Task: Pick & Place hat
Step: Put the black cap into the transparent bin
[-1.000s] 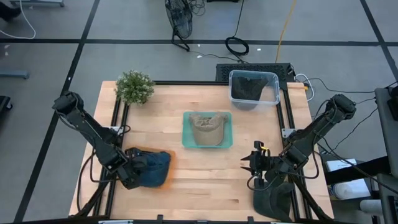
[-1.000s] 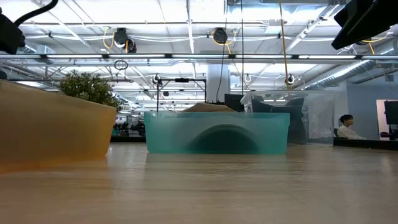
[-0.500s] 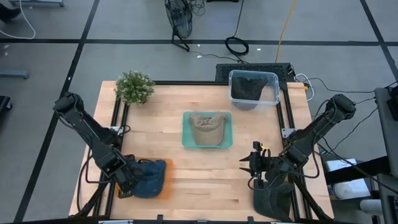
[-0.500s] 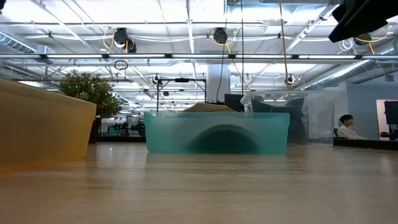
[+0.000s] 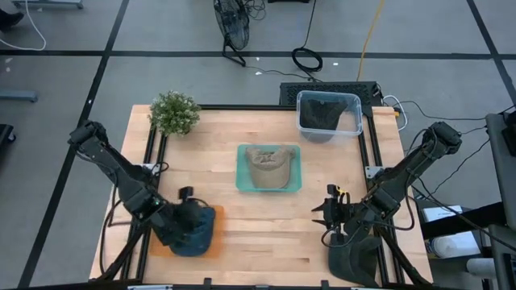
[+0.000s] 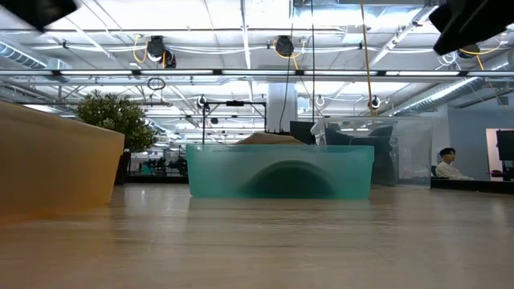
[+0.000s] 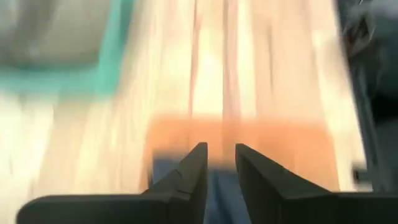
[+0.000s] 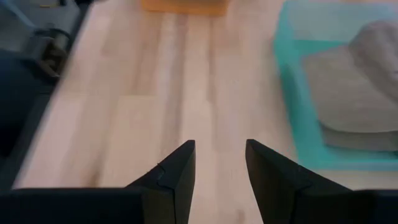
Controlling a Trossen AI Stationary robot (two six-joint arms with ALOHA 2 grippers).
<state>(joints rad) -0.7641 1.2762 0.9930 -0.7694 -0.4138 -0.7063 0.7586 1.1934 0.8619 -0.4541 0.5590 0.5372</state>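
Blue hat (image 5: 196, 228) in orange tray (image 5: 211, 242), left gripper (image 5: 188, 211) over it, slightly open, empty, right gripper (image 5: 329, 213) open, idle.

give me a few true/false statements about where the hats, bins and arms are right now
1. A tan hat lies in the teal bin at the middle of the table. True.
2. The clear bin at the table's far right corner holds nothing. False: dark fabric lies inside it.
3. The left end effector is over the blue hat in the orange tray near the front left. True.
4. The right end effector is holding the tan hat. False: its fingers are apart over bare wood, with nothing between them.
5. The potted plant stands inside the teal bin. False: it stands at the table's far left corner.
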